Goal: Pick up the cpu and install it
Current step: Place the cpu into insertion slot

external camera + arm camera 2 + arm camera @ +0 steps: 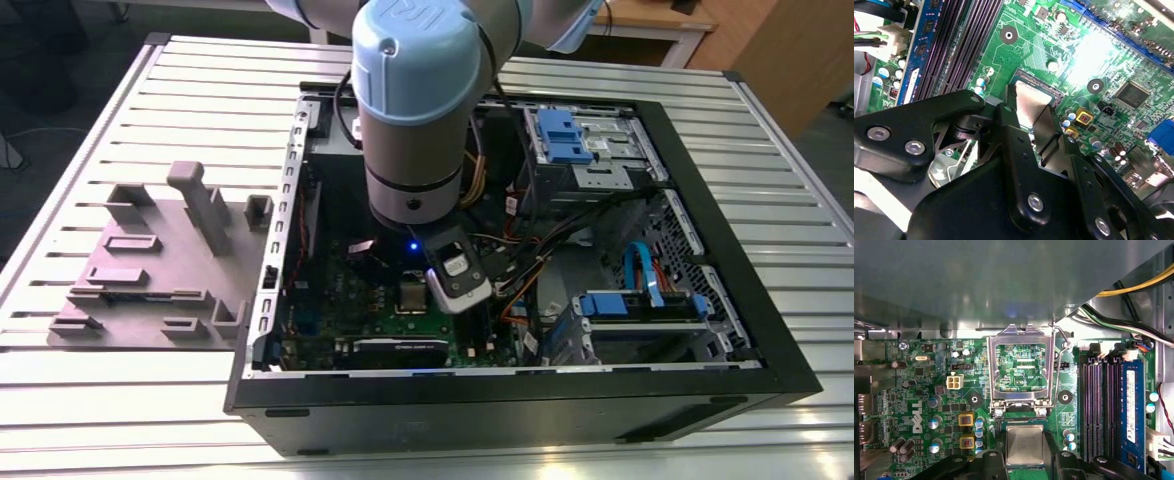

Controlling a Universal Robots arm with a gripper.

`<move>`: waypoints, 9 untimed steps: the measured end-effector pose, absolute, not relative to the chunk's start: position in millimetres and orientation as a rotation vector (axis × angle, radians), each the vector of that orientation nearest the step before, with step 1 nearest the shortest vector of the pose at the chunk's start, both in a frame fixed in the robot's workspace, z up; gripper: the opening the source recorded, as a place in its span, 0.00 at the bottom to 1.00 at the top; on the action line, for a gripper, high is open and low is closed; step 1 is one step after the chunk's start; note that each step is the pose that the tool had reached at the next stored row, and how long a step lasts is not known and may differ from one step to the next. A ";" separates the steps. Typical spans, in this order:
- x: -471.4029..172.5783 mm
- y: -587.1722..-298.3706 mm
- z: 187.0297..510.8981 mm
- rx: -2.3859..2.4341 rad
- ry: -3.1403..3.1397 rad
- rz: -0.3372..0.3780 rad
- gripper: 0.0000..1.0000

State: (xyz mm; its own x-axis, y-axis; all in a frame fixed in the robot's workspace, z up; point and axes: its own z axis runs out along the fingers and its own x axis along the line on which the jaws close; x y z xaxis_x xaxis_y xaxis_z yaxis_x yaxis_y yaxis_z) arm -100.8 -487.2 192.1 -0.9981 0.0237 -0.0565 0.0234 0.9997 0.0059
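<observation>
Over the open socket (1041, 86) of the green motherboard (919, 390), the cpu (1025, 442) is held by its edges in the claw (1025, 452), which is set narrow around it. The metal frame (1019, 336) stands lifted just beside. A slight tilt is suggested in the second wrist view. If the chip is released askew or turned wrongly, pins could be bent; pressing down could also do harm.

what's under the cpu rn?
The socket, its dark rim showing past the edge of the cpu in both wrist views. Its contacts are covered by the cpu, so seating cannot be told.
</observation>
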 end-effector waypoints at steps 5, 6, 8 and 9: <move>-99.9 -487.2 195.1 0.037 3.088 0.006 0.39; -99.7 -487.2 195.5 0.037 3.088 0.006 0.39; -99.5 -487.3 196.1 0.037 3.088 0.005 0.39; -99.5 -487.3 196.1 0.037 3.088 0.005 0.39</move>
State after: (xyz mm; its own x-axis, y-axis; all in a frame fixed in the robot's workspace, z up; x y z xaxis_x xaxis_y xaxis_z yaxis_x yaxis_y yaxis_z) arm -99.5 -487.3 196.1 -0.9983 0.0239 -0.0529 0.0237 0.9997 0.0039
